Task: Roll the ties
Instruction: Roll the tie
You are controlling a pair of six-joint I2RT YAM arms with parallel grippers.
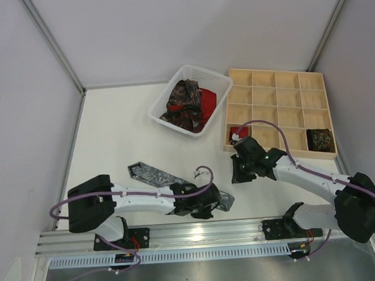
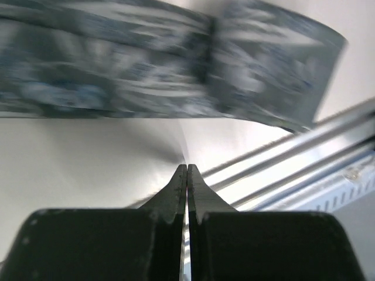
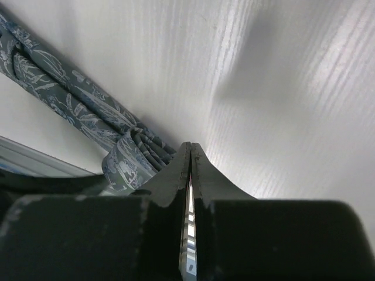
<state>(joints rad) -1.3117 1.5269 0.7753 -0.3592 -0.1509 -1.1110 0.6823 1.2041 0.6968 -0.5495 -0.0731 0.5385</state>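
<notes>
A grey patterned tie (image 1: 154, 176) lies as a loose strip on the white table, running from the left arm toward the right. My left gripper (image 1: 212, 202) sits low over its right end, jaws shut with nothing between them (image 2: 187, 167). In the left wrist view the tie (image 2: 164, 70) crosses the top, blurred and apart from the fingertips. My right gripper (image 1: 239, 173) is just right of that end, also shut and holding nothing (image 3: 190, 145). The tie (image 3: 70, 93) and its folded end (image 3: 126, 164) lie left of the fingers. More ties (image 1: 188, 103), paisley and red, fill the basket.
A white plastic basket (image 1: 217, 80) stands at the back centre. A wooden grid tray (image 1: 279, 111) at the back right holds a red roll (image 1: 237, 134) and a dark roll (image 1: 319, 139). Metal rails (image 1: 200, 233) run along the near edge.
</notes>
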